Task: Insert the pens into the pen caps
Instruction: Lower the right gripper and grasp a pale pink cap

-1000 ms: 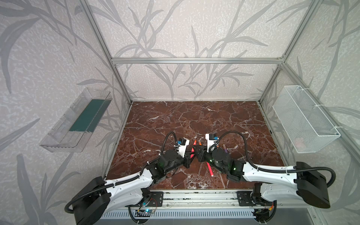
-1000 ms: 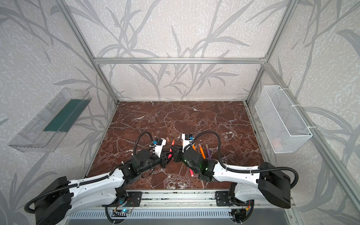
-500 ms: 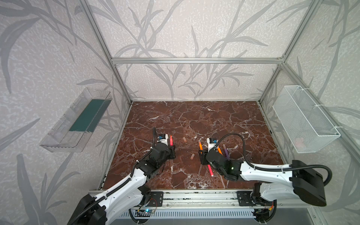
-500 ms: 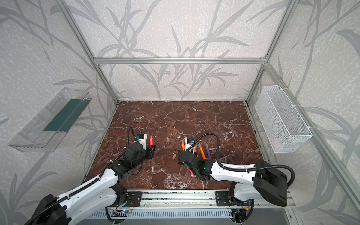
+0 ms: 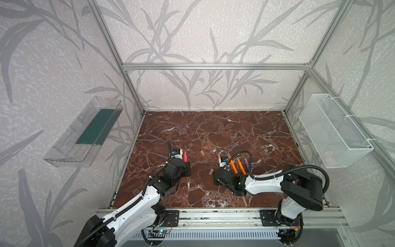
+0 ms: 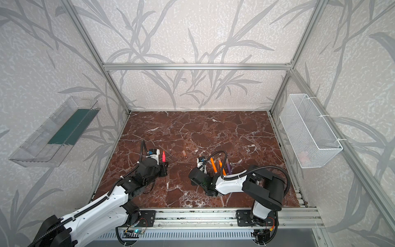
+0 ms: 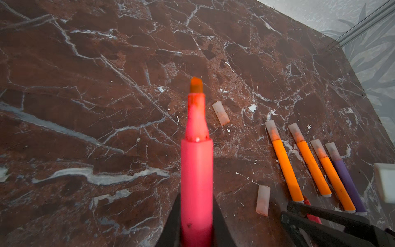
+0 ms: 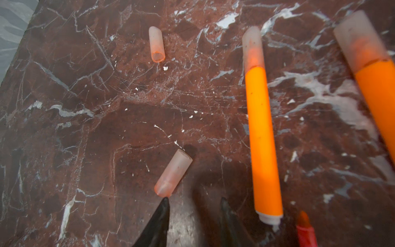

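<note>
Left wrist view: the pink pen [image 7: 196, 171] was clamped in the left gripper [image 7: 196, 201], with the jaws pressed on its fat body. Its long line ran straight out from the jaws. Its bare felt tip was pointed away from the gripper, and in a top view toward the back wall. It was held over the left part of the table [image 5: 213, 132].

The right gripper [image 8: 194, 201] was kept low, with its jaws apart and nothing between them. One loose cap [image 8: 174, 173] was lying flat just beside one jaw tip, slanted away from it. Which end was open could not be told for sure. A second cap [image 8: 157, 43] was lying farther off.

Three orange pens [image 7: 288, 169] and a purple pen [image 7: 348, 181] were already capped and laid side by side. A red pen [image 8: 304, 226] was left bare.

So a cap was likely about to be picked up. Next, the jaws would need to be moved over the near cap and closed across its thin side. Then its open end would need to be lined up with the pink tip.
</note>
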Robot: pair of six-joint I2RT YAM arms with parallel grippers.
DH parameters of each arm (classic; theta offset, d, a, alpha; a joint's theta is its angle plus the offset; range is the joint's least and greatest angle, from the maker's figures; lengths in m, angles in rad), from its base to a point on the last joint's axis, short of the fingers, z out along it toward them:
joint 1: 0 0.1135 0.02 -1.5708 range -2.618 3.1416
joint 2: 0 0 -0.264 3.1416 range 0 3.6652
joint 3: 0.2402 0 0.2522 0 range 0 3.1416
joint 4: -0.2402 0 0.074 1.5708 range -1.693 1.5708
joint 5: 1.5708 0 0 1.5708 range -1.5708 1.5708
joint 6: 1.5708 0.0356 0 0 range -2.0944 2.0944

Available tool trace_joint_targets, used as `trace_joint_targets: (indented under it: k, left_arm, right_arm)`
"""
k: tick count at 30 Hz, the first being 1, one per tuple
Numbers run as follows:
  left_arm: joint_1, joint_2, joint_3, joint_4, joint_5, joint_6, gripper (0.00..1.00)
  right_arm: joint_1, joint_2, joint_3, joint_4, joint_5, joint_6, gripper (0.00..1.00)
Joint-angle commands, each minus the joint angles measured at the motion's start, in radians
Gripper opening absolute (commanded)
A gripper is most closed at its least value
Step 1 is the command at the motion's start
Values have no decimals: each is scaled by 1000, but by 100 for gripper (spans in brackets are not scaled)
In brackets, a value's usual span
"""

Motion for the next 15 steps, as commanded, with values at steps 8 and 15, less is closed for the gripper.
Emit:
trace_joint_targets:
  k: [8,15]
  left_arm:
    - [5,-3,27,-5,-16,-8,0]
    - [6,-11,19,-2,-15,-3,0]
  right_arm:
    - [-25,117,89,48,-57,9,39]
    - [-38,177,185,-70,-16,-20,43]
